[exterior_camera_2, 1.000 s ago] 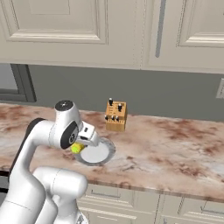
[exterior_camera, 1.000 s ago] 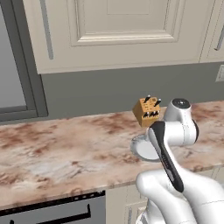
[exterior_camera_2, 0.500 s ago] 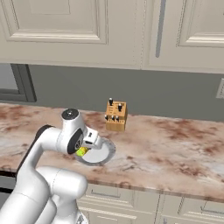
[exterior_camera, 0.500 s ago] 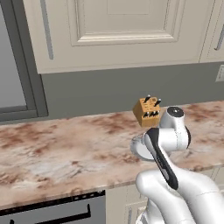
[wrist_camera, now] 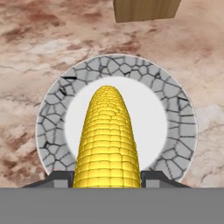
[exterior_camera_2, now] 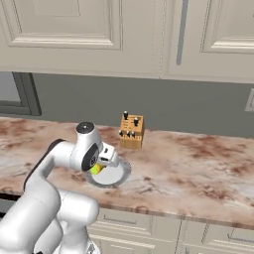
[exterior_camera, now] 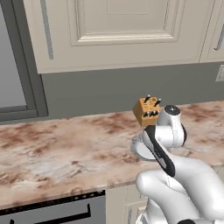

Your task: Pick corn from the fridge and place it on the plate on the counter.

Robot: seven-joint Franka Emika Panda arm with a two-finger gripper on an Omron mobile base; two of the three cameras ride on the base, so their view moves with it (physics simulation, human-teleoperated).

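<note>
From the left base view, the arm hid most of the plate (exterior_camera: pixel 136 148) on the worktop (exterior_camera: pixel 65 148). Right base view: hand (exterior_camera_2: pixel 101 166) pinching the corn (exterior_camera_2: pixel 95 168) over it. Hand view: cob looked stiff, light, bumpy, gripped at its base.

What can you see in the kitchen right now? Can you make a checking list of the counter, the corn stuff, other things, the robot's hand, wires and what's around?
Surface: marbled brown and beige counter, flat.
Job's things: yellow corn held over the plate, pointing across its white middle; whether it touches the plate cannot be told. The plate has a grey cracked-stone rim and sits in front of the knife block.
Clutter: wooden knife block with dark handles, upright behind the plate, apart from it.
Grippers: gripper shut on the corn, one finger each side of the cob.
Cables: nothing seen.
Surroundings: cream cabinets above, grey wall behind, a dark panel with a black handle below the counter.
</note>
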